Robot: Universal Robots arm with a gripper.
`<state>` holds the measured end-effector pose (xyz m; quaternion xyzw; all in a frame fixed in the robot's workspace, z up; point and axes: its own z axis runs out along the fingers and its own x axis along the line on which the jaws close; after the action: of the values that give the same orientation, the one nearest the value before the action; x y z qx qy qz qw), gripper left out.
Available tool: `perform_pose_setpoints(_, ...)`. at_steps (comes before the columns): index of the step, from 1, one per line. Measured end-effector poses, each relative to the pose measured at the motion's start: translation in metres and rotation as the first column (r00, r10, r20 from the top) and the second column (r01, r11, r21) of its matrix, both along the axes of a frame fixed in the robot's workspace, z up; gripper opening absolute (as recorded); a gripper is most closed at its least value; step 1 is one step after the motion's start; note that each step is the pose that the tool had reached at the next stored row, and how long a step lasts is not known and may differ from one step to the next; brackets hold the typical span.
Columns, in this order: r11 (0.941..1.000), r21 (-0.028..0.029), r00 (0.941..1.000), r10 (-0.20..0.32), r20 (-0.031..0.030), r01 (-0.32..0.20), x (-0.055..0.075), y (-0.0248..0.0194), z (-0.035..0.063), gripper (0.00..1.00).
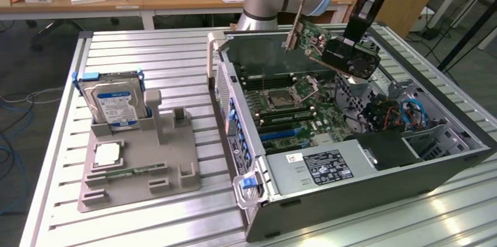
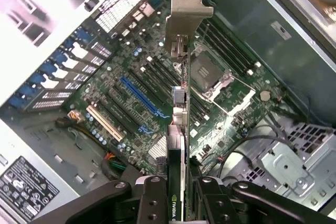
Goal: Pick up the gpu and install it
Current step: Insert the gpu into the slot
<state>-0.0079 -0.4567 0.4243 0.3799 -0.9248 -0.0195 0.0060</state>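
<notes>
The gripper (image 1: 355,32) clamps the gpu (image 1: 341,55), tilted above the open case (image 1: 233,113) in the exterior view's upper right, edge toward the motherboard (image 2: 105,103), probably to meet a slot (image 2: 139,98).

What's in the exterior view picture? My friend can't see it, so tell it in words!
A robot claw holds the gpu tilted in the air above an open computer case with its motherboard showing. On the exterior view's left, a hard drive stands upright in a grey holder on the metal table.
</notes>
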Motion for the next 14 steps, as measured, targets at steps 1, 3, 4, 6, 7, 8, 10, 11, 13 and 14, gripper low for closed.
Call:
perform_pose_setpoints(1, 0.9999, 0.0, 0.9999, 0.014, 0.0, -0.014, 0.0, 0.0, 0.0, 0.26)
perform_pose_setpoints(3, 0.9991, 0.0, 0.9991, 0.043, 0.0, -0.043, 0.0, 0.0, 0.0, 0.26)
perform_pose_setpoints(4, 0.9983, 0.0, 0.9983, 0.058, 0.0, -0.058, 0.0, 0.0, 0.0, 0.26)
perform_pose_setpoints(6, 0.9962, 0.0, 0.9962, 0.087, 0.0, -0.087, 0.0, 0.0, -0.0001, 0.26)
perform_pose_setpoints(7, 0.995, 0.0, 0.995, 0.1, 0.0, -0.1, 0.0, 0.0, 0.0, 0.26)
perform_pose_setpoints(8, 0.9935, 0.0, 0.9935, 0.114, 0.0, -0.114, 0.0, 0.0, -0.0001, 0.26)
perform_pose_setpoints(10, 0.9902, 0.0001, 0.9902, 0.14, 0.0, -0.14, 0.0, 0.0, -0.0001, 0.26)
perform_pose_setpoints(11, 0.9884, 0.0, 0.9884, 0.152, 0.0, -0.152, 0.0, 0.0, -0.0001, 0.26)
perform_pose_setpoints(13, 0.9847, 0.0, 0.9847, 0.175, 0.0, -0.175, 0.0, 0.0, -0.0001, 0.26)
perform_pose_setpoints(14, 0.9824, 0.0, 0.9824, 0.187, 0.0, -0.187, 0.0, 0.0, -0.0001, 0.26)
